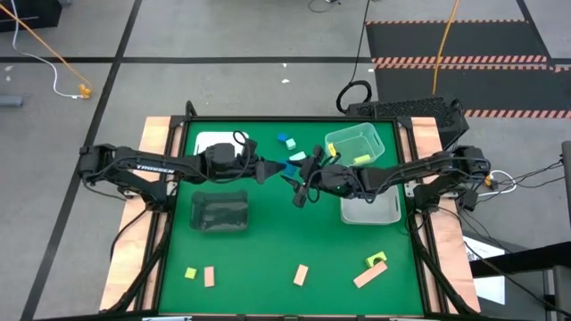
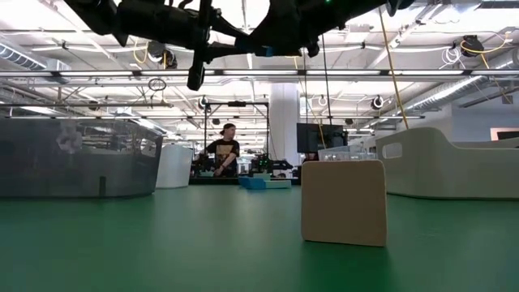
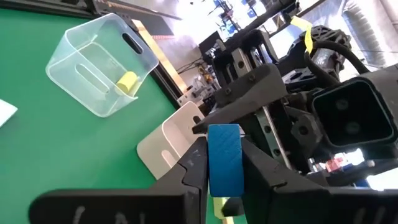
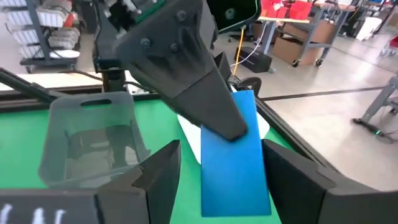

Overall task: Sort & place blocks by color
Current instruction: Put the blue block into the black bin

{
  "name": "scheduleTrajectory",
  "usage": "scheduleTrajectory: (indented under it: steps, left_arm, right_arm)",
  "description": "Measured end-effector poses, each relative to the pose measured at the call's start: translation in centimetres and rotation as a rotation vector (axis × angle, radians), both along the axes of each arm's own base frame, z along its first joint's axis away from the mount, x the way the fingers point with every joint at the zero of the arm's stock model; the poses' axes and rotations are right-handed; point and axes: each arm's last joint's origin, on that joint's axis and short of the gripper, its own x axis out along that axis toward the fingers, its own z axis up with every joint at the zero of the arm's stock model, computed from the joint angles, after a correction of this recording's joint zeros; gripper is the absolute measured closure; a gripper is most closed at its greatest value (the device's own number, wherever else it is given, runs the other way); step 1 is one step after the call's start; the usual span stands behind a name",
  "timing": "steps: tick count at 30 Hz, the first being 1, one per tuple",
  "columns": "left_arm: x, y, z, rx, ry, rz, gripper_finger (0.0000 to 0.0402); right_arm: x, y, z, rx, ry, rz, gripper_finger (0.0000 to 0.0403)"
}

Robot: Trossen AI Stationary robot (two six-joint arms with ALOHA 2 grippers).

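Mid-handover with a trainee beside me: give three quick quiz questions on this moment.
1. True or false: the left hand is shut on the blue block.
2. Which tray holds a yellow-green block? A. grey tray B. clear tray C. white tray
3. Fill in: the right hand stands ____ around the same blue block.

Key: 1 true; 2 B; 3 open, its fingers apart from the block's sides.
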Motion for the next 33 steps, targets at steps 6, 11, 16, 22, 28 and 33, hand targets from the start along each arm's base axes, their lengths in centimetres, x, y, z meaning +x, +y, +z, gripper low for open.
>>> scheduleTrajectory:
  steps: [6, 11, 16, 22, 28, 33]
  left_arm:
    - [-0.2, 1.3, 0.0, 0.017, 0.001, 0.043, 0.0344]
    - [-0.5, 2.5, -0.1, 0.06, 0.024, 0.083, 0.0344]
    - [-1.3, 2.9, -0.5, 0.12, 0.134, 0.064, 0.0344]
    - [-3.5, 2.2, -0.4, 0.109, 0.3, 0.039, 0.0344]
    - [-5.9, 0.7, 0.6, 0.069, 0.368, 0.053, 0.0344]
    - [-7.8, -0.6, 0.9, 0.058, 0.452, 0.09, 0.0344]
  right_arm:
    - [-1.7, -0.3, 0.6, 0.057, 0.078, -0.045, 0.0192]
    - [-3.6, -0.6, 1.5, 0.174, 0.096, -0.111, 0.0191]
    - [-4.8, -1.4, 1.4, 0.333, 0.098, -0.223, 0.0191]
    - [-5.5, -2.2, 0.5, 0.34, 0.191, -0.296, 0.0191]
    - [-5.9, -3.6, 0.2, 0.306, 0.247, -0.338, 0.0191]
    - [-5.8, -4.9, 0.4, 0.302, 0.216, -0.371, 0.0191]
